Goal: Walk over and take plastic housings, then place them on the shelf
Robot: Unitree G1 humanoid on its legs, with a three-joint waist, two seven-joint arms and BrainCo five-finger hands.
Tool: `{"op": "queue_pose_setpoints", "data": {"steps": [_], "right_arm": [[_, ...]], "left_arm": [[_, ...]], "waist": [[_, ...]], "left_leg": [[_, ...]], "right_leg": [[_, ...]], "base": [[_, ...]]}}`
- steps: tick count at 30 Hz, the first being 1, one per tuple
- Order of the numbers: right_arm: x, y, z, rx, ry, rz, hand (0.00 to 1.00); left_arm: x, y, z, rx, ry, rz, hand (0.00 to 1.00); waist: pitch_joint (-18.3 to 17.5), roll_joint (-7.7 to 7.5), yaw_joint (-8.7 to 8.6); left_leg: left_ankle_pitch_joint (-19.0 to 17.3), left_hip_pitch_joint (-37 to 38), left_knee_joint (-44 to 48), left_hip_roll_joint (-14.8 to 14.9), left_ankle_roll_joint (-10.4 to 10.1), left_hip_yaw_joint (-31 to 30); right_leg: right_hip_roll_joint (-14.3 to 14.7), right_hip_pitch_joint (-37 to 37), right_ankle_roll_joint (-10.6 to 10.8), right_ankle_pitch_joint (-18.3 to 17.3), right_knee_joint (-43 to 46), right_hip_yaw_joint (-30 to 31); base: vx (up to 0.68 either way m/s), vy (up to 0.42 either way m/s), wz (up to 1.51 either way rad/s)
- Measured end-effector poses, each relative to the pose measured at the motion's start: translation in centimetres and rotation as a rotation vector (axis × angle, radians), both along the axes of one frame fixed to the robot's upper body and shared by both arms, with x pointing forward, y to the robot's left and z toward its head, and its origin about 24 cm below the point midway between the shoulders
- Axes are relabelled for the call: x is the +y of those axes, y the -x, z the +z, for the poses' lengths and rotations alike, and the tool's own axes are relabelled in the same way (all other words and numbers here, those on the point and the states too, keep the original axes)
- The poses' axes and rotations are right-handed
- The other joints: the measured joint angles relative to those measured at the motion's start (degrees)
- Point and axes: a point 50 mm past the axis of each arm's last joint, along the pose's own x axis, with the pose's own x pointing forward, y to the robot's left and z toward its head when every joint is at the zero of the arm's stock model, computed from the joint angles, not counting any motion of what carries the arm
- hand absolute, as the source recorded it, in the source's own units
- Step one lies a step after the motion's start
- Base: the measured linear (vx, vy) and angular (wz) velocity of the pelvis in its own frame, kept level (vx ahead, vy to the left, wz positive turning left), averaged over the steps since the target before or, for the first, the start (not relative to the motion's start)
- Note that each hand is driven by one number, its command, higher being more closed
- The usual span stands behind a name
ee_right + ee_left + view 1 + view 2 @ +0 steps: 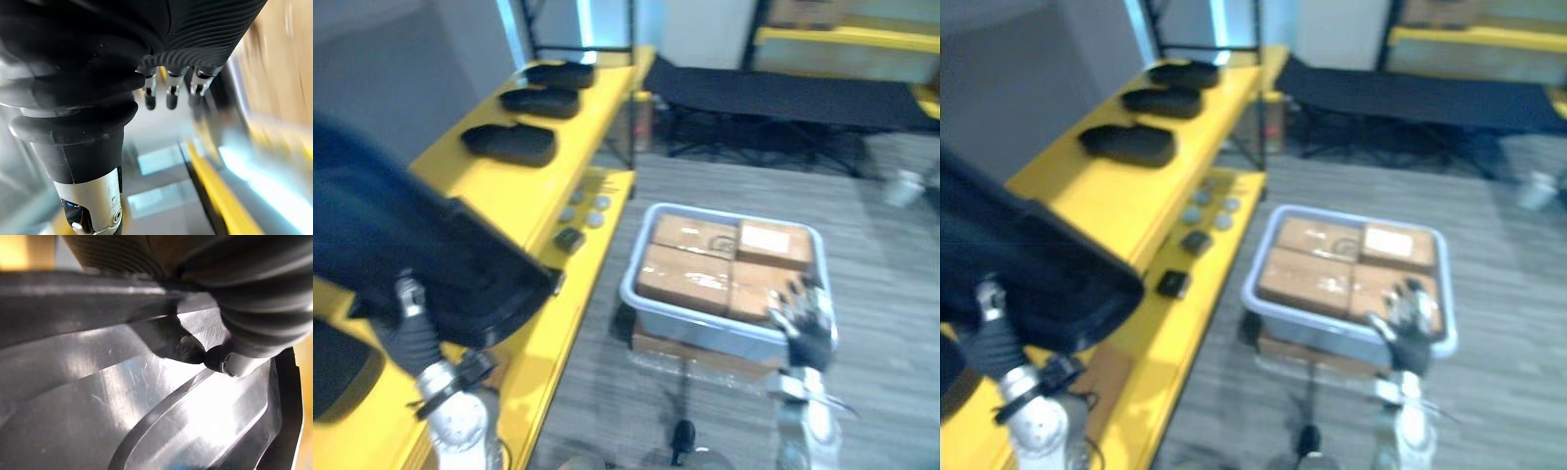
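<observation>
Two head cameras, side by side, look down from above. Both share the yellow shelf, the grey bin and the right hand. The left wrist camera sits just behind its fingers, almost against the housing beyond them. The right wrist camera looks past its own fingers at blurred yellow edges, perhaps the shelf.

A grey wood-grain plank floor runs back to a long black fabric cot on thin black legs. A plain grey wall stands behind the yellow two-tier metal shelf on the left; a second yellow shelf board crosses the far right corner
</observation>
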Motion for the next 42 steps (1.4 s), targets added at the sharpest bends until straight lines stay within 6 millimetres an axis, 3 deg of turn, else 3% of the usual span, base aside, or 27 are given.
{"op": "queue_pose_setpoints", "data": {"steps": [1, 4, 8, 11, 17, 22, 26, 30, 32, 34, 37, 42], "right_arm": [[1.1, -0.7, 0.2, -0.006, 0.018, 0.042, 0.0], [3.0, -1.9, 0.9, -0.024, 0.035, 0.11, 0.0], [3.6, -2.2, 0.8, 0.005, 0.041, 0.128, 0.0], [3.4, -2.2, 0.3, 0.037, 0.05, 0.127, 0.0], [2.3, -2.3, -0.5, 0.079, 0.094, 0.124, 0.0], [0.3, -2.0, -1.0, 0.108, 0.119, 0.064, 0.0], [0.3, -2.0, -1.0, 0.108, 0.12, 0.063, 0.0], [-0.1, -1.4, -1.5, 0.132, 0.149, 0.022, 0.0], [-0.5, -1.2, -1.5, 0.132, 0.172, -0.002, 0.0], [-1.4, -2.0, 0.0, 0.045, 0.218, -0.045, 0.0], [-2.7, -3.8, 3.8, -0.135, 0.276, -0.107, 0.0], [-3.2, -3.9, 5.1, -0.205, 0.298, -0.128, 0.0]], "left_arm": [[0.5, 1.3, -0.2, 0.025, 0.004, 0.062, 1.0], [1.1, 3.5, -0.6, 0.066, 0.01, 0.153, 1.0], [1.5, 4.1, -0.4, 0.091, -0.016, 0.161, 1.0], [1.8, 4.3, -0.3, 0.103, -0.033, 0.152, 1.0], [2.1, 4.1, -1.3, 0.068, 0.06, 0.089, 1.0], [1.7, 3.5, -2.6, 0.027, 0.169, -0.028, 1.0], [0.9, 2.5, -2.4, 0.002, 0.157, -0.112, 1.0], [-1.0, -0.7, -0.8, -0.058, 0.046, -0.35, 1.0], [-2.0, -2.3, 1.0, -0.112, -0.071, -0.466, 1.0], [-2.9, -3.8, 3.3, -0.218, -0.178, -0.528, 1.0], [-3.6, -4.9, 5.1, -0.307, -0.25, -0.486, 1.0], [-3.6, -5.2, 5.7, -0.299, -0.315, -0.458, 1.0]], "waist": [[-0.1, -0.14, 1.83], [-0.4, -1.02, 4.92], [-1.6, -2.97, 6.47], [-2.5, -4.84, 6.26], [-1.6, -4.36, 6.3], [0.7, -4.09, 6.3], [2.1, -3.85, 5.51], [2.3, -4.43, 1.6], [2.8, -4.96, 0.57], [5.6, -5.08, 0.27], [10.7, -2.53, 0.03], [11.6, -2.64, -1.64]], "left_leg": [[0.5, 0.1, -0.2, -0.4, 0.1, -1.7], [0.9, 0.0, -0.3, -1.5, 0.5, -5.7], [1.1, -0.4, -1.0, -2.3, 0.6, -7.4], [1.0, -0.5, -0.5, -2.3, 0.5, -9.0], [0.5, -2.1, 1.3, -2.4, -0.7, -12.4], [0.5, -2.8, 2.1, -1.2, -1.3, -9.6], [0.6, -3.2, 3.6, -2.3, -1.3, -8.8], [1.2, -5.6, 4.2, -5.2, -0.5, -13.6], [1.5, -7.9, 5.2, -5.9, -0.6, -15.5], [1.8, -10.8, 7.8, -6.6, -1.0, -14.8], [3.1, -12.6, 6.9, -6.4, -1.6, -11.8], [3.5, -13.0, 6.3, -4.9, -1.8, -10.4]], "right_leg": [[-0.5, 0.9, 0.3, -0.2, 0.0, -1.8], [-1.5, 2.6, 0.9, -0.6, 0.0, -5.4], [-2.4, 3.5, 1.8, -1.9, 0.3, -7.3], [-2.3, 4.3, 1.9, -2.9, 0.5, -9.2], [-2.7, 5.4, 2.3, -6.7, 4.2, -14.3], [-4.4, 7.5, 3.6, -8.8, 7.6, -18.5], [-6.9, 6.9, 3.7, -10.5, 12.4, -16.9], [-8.8, 3.0, -0.1, -14.4, 18.9, -1.2], [-9.1, 0.4, 0.2, -15.5, 21.9, 3.0], [-9.9, -1.8, 1.5, -16.9, 22.8, 3.2], [-10.3, -5.1, 2.3, -17.3, 22.4, 5.4], [-9.7, -6.8, 3.0, -17.5, 22.8, 6.1]], "base": [[0.08, 0.023, 0.72], [0.06, 0.045, 0.74], [0.05, 0.048, 0.3], [0.07, -0.004, 0.24], [0.02, -0.025, 0.46], [-0.01, 0.004, 0.58], [0.07, 0.103, 0.26], [0.03, 0.12, 0.7], [0.01, 0.026, 0.69], [-0.03, 0.014, 0.13], [-0.12, 0.007, -0.42], [-0.05, -0.05, -0.19]]}}
